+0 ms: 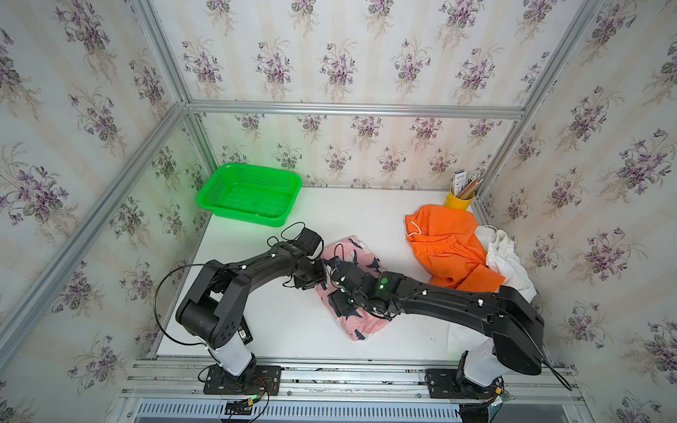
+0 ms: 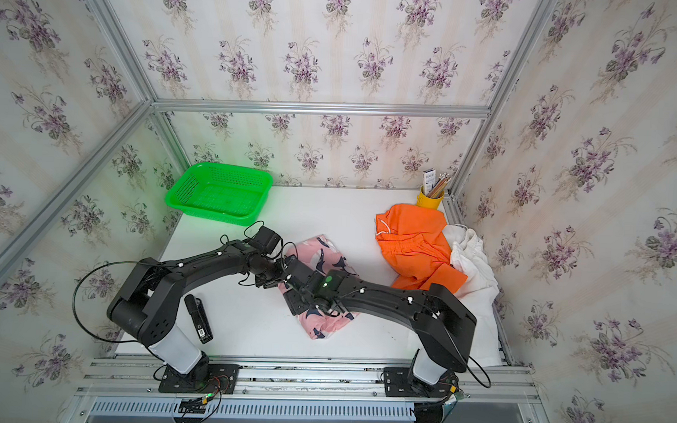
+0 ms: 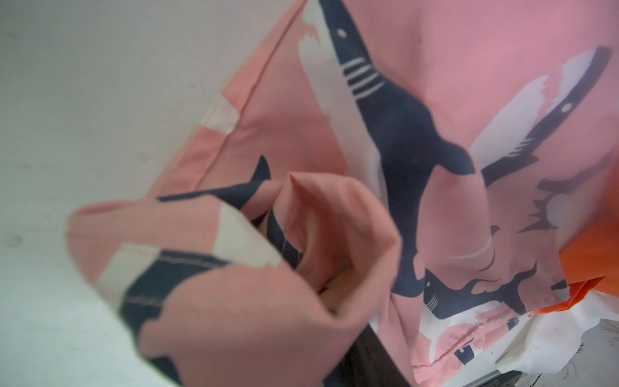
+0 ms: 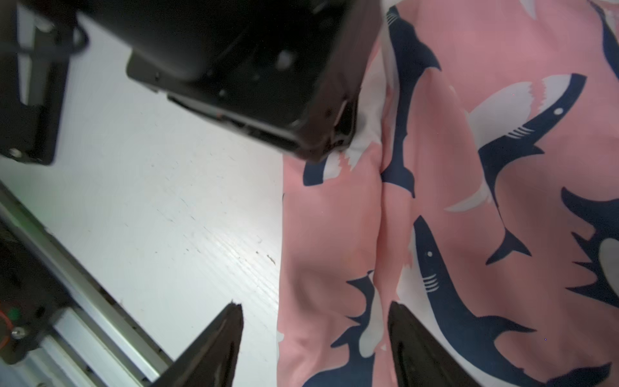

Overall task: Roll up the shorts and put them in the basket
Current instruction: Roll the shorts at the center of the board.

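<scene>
Empty green basket (image 1: 248,195), well behind and to the left of the left claw (image 1: 318,277): presumably the bin for finished rolls, and nothing lies in it yet. The left claw meets the left edge of the pink shorts (image 1: 360,326), which lie on the white table (image 1: 286,327) under and between both claws. In the left wrist view a raised fold of this cloth covers the fingers, so whether they pinch it cannot be told; the lifted fold reads as the start of a roll. Right claw (image 4: 315,310), just beside the left one, stands spread, one finger over bare table and one over the printed cloth, straddling the shorts' edge, probably to take the same hem. Well to the right of the right claw, orange shorts (image 1: 448,243) lie crumpled against white shorts (image 1: 507,265), both unrolled. Behind these, a yellow cup (image 1: 460,201) holds pencils.
</scene>
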Action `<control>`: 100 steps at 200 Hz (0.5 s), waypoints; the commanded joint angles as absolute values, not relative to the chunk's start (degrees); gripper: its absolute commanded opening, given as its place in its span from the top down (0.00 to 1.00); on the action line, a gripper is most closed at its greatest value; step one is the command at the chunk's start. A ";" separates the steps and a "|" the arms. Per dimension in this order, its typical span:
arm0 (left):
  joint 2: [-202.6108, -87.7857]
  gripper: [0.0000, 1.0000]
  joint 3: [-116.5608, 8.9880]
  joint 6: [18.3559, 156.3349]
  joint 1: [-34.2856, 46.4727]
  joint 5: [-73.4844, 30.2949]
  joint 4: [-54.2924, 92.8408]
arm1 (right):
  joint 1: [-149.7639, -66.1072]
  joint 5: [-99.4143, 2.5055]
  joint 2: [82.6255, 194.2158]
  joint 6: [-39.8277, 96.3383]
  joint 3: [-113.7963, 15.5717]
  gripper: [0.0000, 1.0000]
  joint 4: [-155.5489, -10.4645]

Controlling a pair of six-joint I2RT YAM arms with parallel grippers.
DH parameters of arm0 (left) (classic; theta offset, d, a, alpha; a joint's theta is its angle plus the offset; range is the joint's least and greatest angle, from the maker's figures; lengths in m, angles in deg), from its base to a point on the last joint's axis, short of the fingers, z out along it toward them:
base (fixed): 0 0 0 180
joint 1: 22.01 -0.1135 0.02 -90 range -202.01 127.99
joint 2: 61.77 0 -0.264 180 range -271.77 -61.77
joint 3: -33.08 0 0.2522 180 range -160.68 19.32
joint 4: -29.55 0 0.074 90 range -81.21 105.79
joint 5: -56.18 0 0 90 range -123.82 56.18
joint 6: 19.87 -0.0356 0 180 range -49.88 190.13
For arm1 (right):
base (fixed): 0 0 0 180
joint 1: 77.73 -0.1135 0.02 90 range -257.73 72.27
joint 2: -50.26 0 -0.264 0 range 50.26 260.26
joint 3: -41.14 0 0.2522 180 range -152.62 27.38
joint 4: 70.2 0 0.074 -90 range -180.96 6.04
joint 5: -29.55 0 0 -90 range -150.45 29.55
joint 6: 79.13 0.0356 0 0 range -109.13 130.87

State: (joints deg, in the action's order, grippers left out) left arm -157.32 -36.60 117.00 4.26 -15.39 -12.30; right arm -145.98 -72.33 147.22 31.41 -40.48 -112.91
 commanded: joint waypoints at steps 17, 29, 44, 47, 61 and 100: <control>-157.92 0.59 -37.11 116.01 4.16 -15.63 -14.10 | -150.03 -84.00 153.74 29.82 -42.23 0.24 -119.26; -157.99 0.59 -37.16 115.90 4.12 -15.63 -14.39 | -150.79 -84.15 155.30 29.78 -42.12 0.25 -118.39; -158.07 0.57 -37.37 115.81 3.86 -15.69 -14.88 | -151.54 -85.12 157.30 29.77 -41.91 0.27 -117.70; -158.11 0.57 -37.39 115.72 3.87 -15.63 -14.88 | -151.76 -85.15 157.57 29.66 -41.70 0.28 -117.50; -157.93 0.56 -37.20 115.77 3.66 -15.50 -15.06 | -152.12 -84.68 159.29 29.51 -40.97 0.35 -116.34; -155.93 0.50 -36.87 115.21 2.73 -15.75 -16.73 | -152.58 -78.58 157.55 29.77 -40.50 0.82 -112.73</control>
State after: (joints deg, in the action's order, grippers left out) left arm -157.49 -37.04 116.32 3.47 -14.45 -13.92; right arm -152.50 -84.18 159.29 29.15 -40.52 -114.42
